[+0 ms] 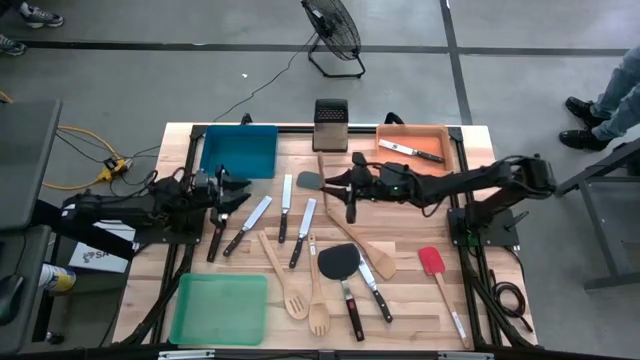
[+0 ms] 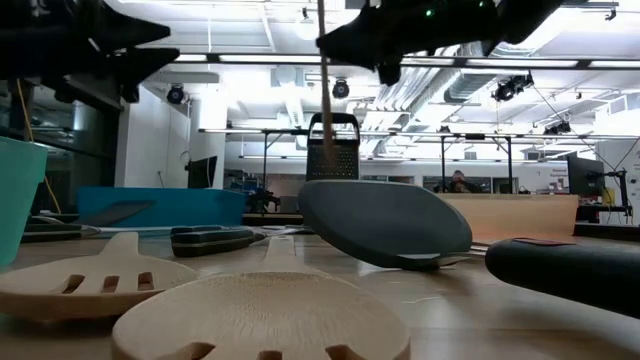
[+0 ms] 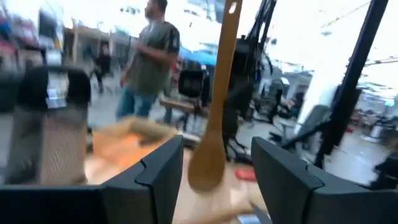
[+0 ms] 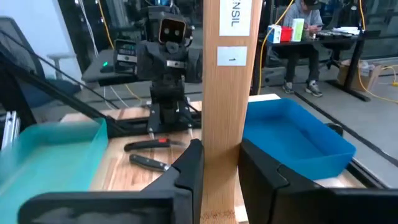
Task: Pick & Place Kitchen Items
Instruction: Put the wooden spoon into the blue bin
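Right gripper (image 1: 343, 188), seen from above, sits at the centre of the frame with its fingers clamped on a pale wooden spatula (image 1: 324, 170), lifted clear of the table (image 1: 420, 300). Left gripper (image 1: 232, 192) moves at centre left, jaws apart, empty, just above the knives (image 1: 255, 222). More utensils lie across the lower middle: slotted spoons (image 1: 296, 300), a black spatula (image 1: 340, 262) and a red spatula (image 1: 432, 262). One knife (image 1: 410, 151) already rests in the orange tray (image 1: 445, 135) at upper right, so I judge that trays are the targets and the lifted spatula is in transit to one.

At table height, the spatula handle (image 2: 323, 60) hangs upright at upper centre, in front of the grater (image 2: 332, 148); the black spatula (image 2: 385, 222) fills the middle.

Left wrist: the spatula (image 3: 214, 118) hangs vertical at centre frame, framed between the open fingers (image 3: 158, 177) but far beyond them.

Right wrist: fingers (image 4: 189, 168) press both sides of the wooden handle (image 4: 224, 112), holding it on end; the blue tray (image 4: 298, 140) lies at right, the green tray (image 4: 56, 155) at left.
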`<action>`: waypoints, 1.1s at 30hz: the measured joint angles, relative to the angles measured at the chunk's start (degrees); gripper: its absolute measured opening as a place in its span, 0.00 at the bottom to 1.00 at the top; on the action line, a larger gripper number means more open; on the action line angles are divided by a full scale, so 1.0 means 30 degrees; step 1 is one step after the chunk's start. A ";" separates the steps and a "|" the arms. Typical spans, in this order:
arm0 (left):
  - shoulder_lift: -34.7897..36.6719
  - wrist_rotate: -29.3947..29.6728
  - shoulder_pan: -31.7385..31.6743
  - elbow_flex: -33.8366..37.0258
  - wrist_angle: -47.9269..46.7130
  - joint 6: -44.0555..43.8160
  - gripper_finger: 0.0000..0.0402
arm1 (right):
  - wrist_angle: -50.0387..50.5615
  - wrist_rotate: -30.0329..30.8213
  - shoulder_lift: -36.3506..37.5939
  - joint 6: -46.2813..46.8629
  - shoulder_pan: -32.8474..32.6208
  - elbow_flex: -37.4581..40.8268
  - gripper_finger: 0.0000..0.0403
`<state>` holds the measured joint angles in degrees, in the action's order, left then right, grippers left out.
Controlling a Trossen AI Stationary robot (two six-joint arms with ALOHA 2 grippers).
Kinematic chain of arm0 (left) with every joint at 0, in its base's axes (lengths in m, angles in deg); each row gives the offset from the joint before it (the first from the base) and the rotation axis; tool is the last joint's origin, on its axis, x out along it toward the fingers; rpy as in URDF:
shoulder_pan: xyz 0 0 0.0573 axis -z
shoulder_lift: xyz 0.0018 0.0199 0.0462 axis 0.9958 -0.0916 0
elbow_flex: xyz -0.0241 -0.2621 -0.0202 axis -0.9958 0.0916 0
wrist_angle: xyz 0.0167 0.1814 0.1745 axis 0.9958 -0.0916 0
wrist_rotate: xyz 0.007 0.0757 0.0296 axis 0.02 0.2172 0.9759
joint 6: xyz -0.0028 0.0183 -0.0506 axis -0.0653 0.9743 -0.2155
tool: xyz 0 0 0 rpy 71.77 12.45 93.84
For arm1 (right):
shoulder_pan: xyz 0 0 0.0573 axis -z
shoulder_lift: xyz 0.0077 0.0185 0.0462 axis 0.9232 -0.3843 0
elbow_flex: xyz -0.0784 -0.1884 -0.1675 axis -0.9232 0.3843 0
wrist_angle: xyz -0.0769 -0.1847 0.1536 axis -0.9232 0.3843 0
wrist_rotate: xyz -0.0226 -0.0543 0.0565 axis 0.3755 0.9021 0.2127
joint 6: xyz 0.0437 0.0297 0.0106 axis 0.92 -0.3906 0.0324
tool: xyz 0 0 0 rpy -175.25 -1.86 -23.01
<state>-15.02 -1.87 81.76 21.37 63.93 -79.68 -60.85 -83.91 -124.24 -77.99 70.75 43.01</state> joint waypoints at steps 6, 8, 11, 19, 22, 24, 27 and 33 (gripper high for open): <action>-0.2564 0.1164 0.0005 -0.0019 0.3196 0.1793 0.59 | -0.1736 -0.0066 -0.0978 0.0088 0.0000 0.0000 0.17; -0.3514 0.1229 0.0000 -0.0049 0.4391 0.1774 0.65 | -0.2039 -0.0080 -0.1174 0.0088 0.0000 -0.0007 0.17; -0.4993 0.1223 0.0006 -0.0081 0.6126 0.1707 0.73 | -0.2047 -0.0280 -0.1254 0.0095 0.0000 -0.0296 0.17; -1.0027 0.1207 -0.0007 -0.3665 0.6278 0.1869 0.78 | -0.1694 -0.1460 -0.2204 -0.0093 0.0000 -0.1903 0.17; -1.1794 0.0897 -0.0021 -0.5535 0.5833 0.2208 0.78 | -0.1105 -0.1521 -0.2810 -0.0078 0.0000 -0.2352 0.17; -1.2876 0.0561 -0.0010 -0.6630 0.5000 0.2234 0.78 | -0.0411 -0.1578 -0.2860 -0.0068 0.0000 -0.2432 0.17; -1.4423 -0.0179 -0.0013 -0.8240 0.4093 0.2225 0.78 | -0.0475 -0.1602 -0.3069 -0.0048 0.0000 -0.2607 0.17; -1.7262 -0.0658 -0.0007 -1.0553 0.3846 0.2223 0.78 | 0.0008 -0.1603 -0.3076 -0.0014 0.0000 -0.2586 0.17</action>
<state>-66.81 -3.84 81.74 -10.29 75.46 -73.01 -60.83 -88.72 -133.47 -78.03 70.75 35.25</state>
